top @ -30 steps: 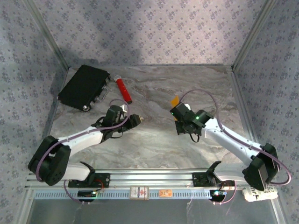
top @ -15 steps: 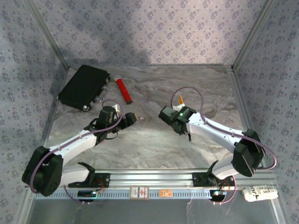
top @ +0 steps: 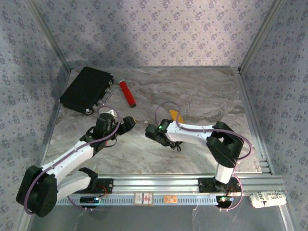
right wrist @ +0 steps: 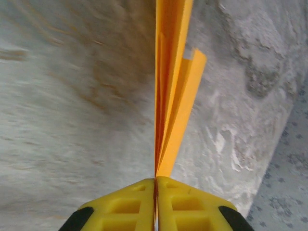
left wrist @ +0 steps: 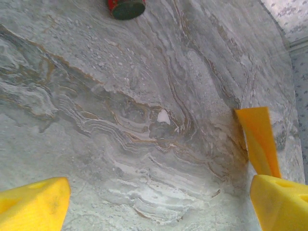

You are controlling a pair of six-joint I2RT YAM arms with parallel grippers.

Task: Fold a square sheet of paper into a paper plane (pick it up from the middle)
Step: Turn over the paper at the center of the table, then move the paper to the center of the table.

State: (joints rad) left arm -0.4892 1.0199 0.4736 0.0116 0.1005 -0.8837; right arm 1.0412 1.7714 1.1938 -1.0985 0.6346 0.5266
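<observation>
- Pinching tight, the right claw (right wrist: pixel 155 183) has its two yellow fingers pressed together on the near edge of a slim folded paper plane (right wrist: pixel 172 91) of orange-yellow paper.
- From that claw's own camera, the paper plane runs straight away from the fingertips. It is seen edge-on, and its layers fan slightly apart to the right.
- Whether its far end touches the grey marbled tabletop (top: pixel 207 91) I cannot tell.
- From above, the paper plane is a small orange wedge near the middle of the table, just beyond the right claw. The right arm is bent back across the front.
- The left claw (left wrist: pixel 159 192) stands wide open, its yellow fingers far apart with bare marble between them, gripping nothing.
- It sits to the left of the paper plane and apart from it. In its own camera the orange paper shows at the right, just above one finger.
- Farther back on the left lie a red cylinder (top: pixel 127 94) and, beside it, a flat black case (top: pixel 86 89) near the wall.
</observation>
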